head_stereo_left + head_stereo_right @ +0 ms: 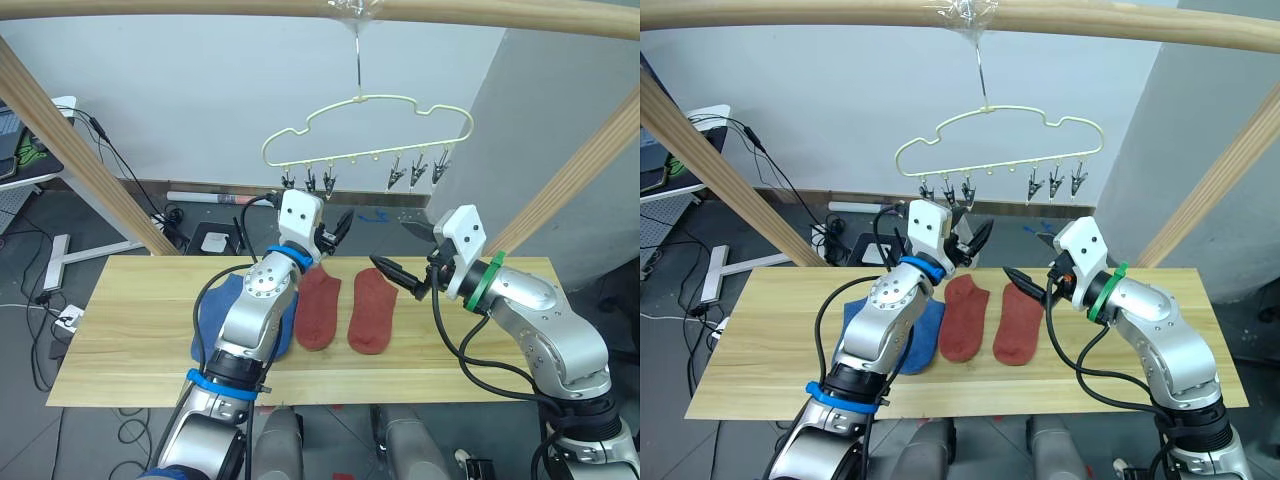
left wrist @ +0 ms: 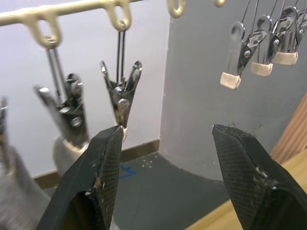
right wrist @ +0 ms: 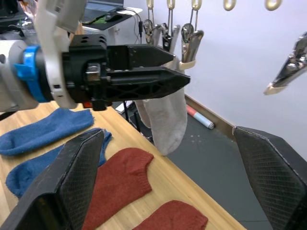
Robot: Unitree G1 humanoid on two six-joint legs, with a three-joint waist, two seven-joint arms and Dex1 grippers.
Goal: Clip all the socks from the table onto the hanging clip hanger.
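Already one grey sock (image 3: 165,120) hangs clipped on the hanger (image 1: 370,125); four socks lie mid-counter (image 1: 130,330); both jaws open, empty.

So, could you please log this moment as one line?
left end effector: open at clips | right end effector: open | red socks: on table

No text, label, brand, number or sign could be read on anything in these views.
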